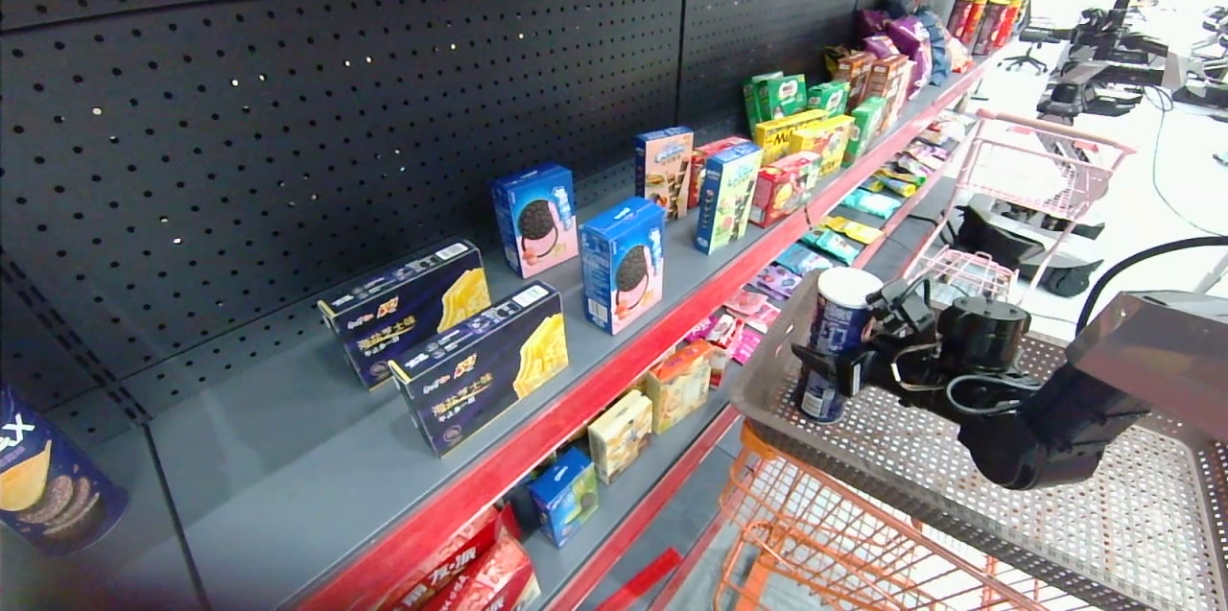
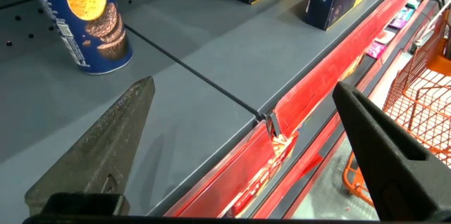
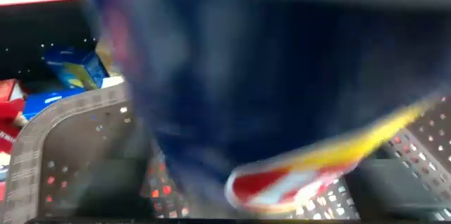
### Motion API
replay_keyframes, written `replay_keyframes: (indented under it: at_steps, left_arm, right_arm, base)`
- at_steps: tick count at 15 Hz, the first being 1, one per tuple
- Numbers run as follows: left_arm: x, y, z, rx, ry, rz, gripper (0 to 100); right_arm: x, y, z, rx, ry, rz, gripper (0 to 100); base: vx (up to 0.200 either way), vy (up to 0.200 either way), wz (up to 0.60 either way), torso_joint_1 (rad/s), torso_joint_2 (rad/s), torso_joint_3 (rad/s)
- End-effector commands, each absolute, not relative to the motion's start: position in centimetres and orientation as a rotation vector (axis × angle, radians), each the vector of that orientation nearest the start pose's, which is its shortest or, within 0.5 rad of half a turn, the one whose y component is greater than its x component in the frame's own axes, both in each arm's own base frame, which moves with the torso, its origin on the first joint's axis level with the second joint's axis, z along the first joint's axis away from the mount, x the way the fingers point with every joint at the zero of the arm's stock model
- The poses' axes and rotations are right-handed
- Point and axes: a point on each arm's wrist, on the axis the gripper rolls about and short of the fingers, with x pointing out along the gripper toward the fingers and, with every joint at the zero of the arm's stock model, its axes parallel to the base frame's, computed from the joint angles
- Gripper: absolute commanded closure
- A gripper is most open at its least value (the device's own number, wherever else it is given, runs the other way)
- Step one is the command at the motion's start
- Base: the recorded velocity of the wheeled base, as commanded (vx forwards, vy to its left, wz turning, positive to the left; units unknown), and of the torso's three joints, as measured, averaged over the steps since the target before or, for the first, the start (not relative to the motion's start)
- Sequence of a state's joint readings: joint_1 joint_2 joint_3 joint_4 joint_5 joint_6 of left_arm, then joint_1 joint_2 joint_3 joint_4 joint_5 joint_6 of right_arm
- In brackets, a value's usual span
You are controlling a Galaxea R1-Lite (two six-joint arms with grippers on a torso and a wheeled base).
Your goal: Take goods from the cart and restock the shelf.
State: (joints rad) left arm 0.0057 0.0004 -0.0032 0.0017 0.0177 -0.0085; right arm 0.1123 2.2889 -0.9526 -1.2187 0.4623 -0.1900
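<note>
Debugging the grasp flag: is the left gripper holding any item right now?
No: the left gripper is open, its jaws spread wide above the grey shelf with nothing between them.

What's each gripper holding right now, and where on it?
Right gripper clamps the blue cylindrical canister just below its middle; left gripper is open, empty.

Shelf point(image 1: 288, 438) runs down the left, cart tray point(image 1: 1103, 515) sits on the right, over the basket point(image 1: 815, 534). At the tray's corner nearest the shelf, there's the can point(image 1: 837, 342), with the right gripper point(image 1: 844, 352) clamped round it. On the shelf, two long boxes point(image 1: 480, 366) stand one behind the other, cookie boxes point(image 1: 624, 264) to their right, a second can point(image 2: 91, 20) far left, and the left gripper point(image 2: 239, 153) spread wide above the board near it.
</note>
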Motion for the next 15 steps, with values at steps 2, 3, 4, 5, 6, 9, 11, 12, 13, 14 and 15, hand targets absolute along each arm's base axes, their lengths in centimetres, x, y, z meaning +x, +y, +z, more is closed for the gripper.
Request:
replay_keyframes:
  at_steps: [2, 3, 4, 5, 6, 9, 11, 12, 13, 14, 15]
  left_arm:
    - [-2.3, 0.0, 7.6, -0.009, -0.002, 0.023, 0]
    - [-2.3, 0.0, 7.6, -0.009, -0.002, 0.023, 0]
    - [-2.3, 0.0, 7.6, -0.009, -0.002, 0.025, 0]
    - [-2.3, 0.0, 7.6, -0.008, -0.002, 0.025, 0]
    - [-2.3, 0.0, 7.6, -0.009, -0.002, 0.025, 0]
    - [-2.3, 0.0, 7.6, -0.009, -0.002, 0.025, 0]
    - [-2.3, 0.0, 7.6, -0.008, -0.002, 0.025, 0]
    - [-2.3, 0.0, 7.6, -0.009, -0.002, 0.025, 0]
    - [-2.3, 0.0, 7.6, -0.009, -0.002, 0.025, 0]
    - [-2.3, 0.0, 7.6, -0.009, -0.002, 0.025, 0]
    - [-2.3, 0.0, 7.6, -0.009, -0.002, 0.025, 0]
  right_arm:
    - [40.8, 5.6, 5.8, -0.16, 0.074, 0.588, 100]
    - [40.8, 5.6, 5.8, -0.16, 0.074, 0.588, 100]
    - [40.8, 5.5, 5.9, -0.16, 0.072, 0.589, 100]
    - [40.8, 5.5, 6.2, -0.16, 0.066, 0.59, 100]
    - [40.5, 5.6, 7.0, -0.161, 0.051, 0.59, 100]
    - [39.4, 5.5, 9.7, -0.16, 0.071, 0.563, 100]
    - [37.2, 5.6, 11.8, -0.143, 0.112, 0.394, 100]
    - [35.7, 6.2, 13.0, -0.11, 0.109, 0.344, 100]
    - [34.3, 6.2, 13.9, -0.109, 0.104, 0.306, 100]
    - [33.0, 6.2, 14.7, -0.113, 0.105, 0.279, 100]
    - [31.5, 6.4, 15.8, -0.116, 0.096, 0.262, 100]
  base:
    - [0.0, 0.0, 0.0, 0.0, 0.0, 0.0]
    - [0.0, 0.0, 0.0, 0.0, 0.0, 0.0]
    - [0.0, 0.0, 0.0, 0.0, 0.0, 0.0]
    - [0.0, 0.0, 0.0, 0.0, 0.0, 0.0]
    - [0.0, 0.0, 0.0, 0.0, 0.0, 0.0]
    - [0.0, 0.0, 0.0, 0.0, 0.0, 0.0]
    - [0.0, 0.0, 0.0, 0.0, 0.0, 0.0]
    - [0.0, 0.0, 0.0, 0.0, 0.0, 0.0]
    - [0.0, 0.0, 0.0, 0.0, 0.0, 0.0]
    - [0.0, 0.0, 0.0, 0.0, 0.0, 0.0]
    - [0.0, 0.0, 0.0, 0.0, 0.0, 0.0]
